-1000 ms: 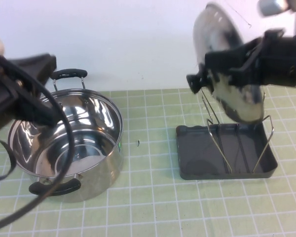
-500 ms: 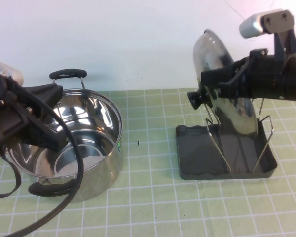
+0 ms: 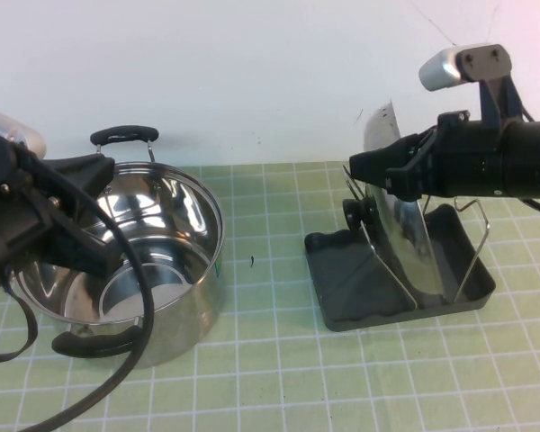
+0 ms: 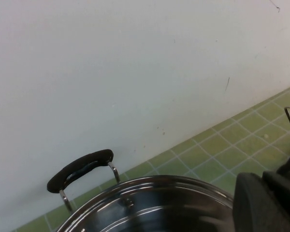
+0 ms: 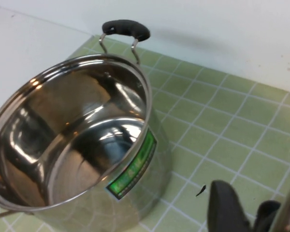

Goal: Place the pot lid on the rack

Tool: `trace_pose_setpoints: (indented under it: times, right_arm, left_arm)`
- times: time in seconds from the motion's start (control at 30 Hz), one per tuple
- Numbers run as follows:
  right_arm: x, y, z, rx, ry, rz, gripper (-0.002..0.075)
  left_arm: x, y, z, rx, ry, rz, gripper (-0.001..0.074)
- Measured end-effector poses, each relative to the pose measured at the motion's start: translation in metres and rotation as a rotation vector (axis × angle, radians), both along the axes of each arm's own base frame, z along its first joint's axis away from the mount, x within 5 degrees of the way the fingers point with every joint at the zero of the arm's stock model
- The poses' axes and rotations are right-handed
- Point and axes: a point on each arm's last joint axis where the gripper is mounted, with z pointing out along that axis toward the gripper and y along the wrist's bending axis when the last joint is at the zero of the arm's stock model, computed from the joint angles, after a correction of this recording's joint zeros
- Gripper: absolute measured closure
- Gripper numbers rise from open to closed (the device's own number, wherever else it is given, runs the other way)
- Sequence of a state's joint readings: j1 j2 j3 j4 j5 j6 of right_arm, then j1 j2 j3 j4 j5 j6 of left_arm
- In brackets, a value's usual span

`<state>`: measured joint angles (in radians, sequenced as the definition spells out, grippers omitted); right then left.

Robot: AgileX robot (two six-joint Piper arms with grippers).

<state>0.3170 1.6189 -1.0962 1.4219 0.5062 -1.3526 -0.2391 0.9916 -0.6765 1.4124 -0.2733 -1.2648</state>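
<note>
The shiny pot lid (image 3: 403,229) stands on its edge in the dark grey rack (image 3: 342,290), between the wire prongs (image 3: 468,252). Its black knob (image 3: 352,214) faces left. My right gripper (image 3: 355,171) hovers just above the knob, open and not holding it. In the right wrist view one finger (image 5: 225,205) shows beside the knob (image 5: 267,212) and the lid's rim (image 5: 287,208). My left gripper (image 3: 103,166) is shut and empty, above the far left rim of the pot (image 3: 117,261). It also shows in the left wrist view (image 4: 268,200).
The deep steel pot with two black handles (image 3: 124,136) stands open on the left of the green tiled mat (image 3: 270,360). It also shows in the right wrist view (image 5: 72,135). A white wall runs behind. A small dark speck (image 3: 252,261) lies between pot and rack.
The lid has come down from above the rack into the prongs. The rack has slid and turned a little to the left. The right gripper has let go of the lid's edge.
</note>
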Motion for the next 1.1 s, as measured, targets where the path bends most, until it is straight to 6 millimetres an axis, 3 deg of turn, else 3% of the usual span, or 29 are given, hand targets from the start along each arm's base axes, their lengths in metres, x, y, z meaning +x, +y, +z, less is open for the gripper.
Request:
trace_pose_setpoints:
  times: [0.13, 0.23, 0.43, 0.57, 0.7, 0.9, 1.1]
  right_arm:
    - [-0.001, -0.006, 0.002, 0.022, 0.011, 0.025, 0.0407]
    - [-0.001, -0.023, 0.013, 0.034, -0.009, 0.025, 0.0400]
    - [-0.023, -0.076, 0.058, 0.029, -0.102, -0.017, 0.0439]
    - [-0.059, -0.098, 0.089, -0.059, -0.220, -0.032, 0.0522]
    - [-0.110, -0.103, 0.106, -0.119, -0.395, -0.086, 0.0598]
    - [-0.187, -0.106, 0.105, -0.134, -0.656, -0.173, 0.0692]
    - [-0.230, -0.106, 0.095, -0.118, -0.768, -0.202, 0.0722]
  left_arm:
    - [0.000, 0.001, -0.001, 0.023, -0.004, 0.004, 0.0736]
    - [0.001, 0.003, -0.001, 0.021, 0.004, 0.032, 0.0736]
    - [-0.017, 0.007, 0.005, -0.012, -0.023, 0.037, 0.0736]
    - [-0.044, 0.014, -0.004, -0.050, -0.028, 0.043, 0.0736]
    - [-0.078, 0.022, -0.021, -0.139, -0.031, 0.054, 0.0736]
    - [-0.125, 0.037, -0.033, -0.283, -0.139, 0.089, 0.0736]
    - [-0.152, 0.058, -0.048, -0.371, -0.277, 0.219, 0.0736]
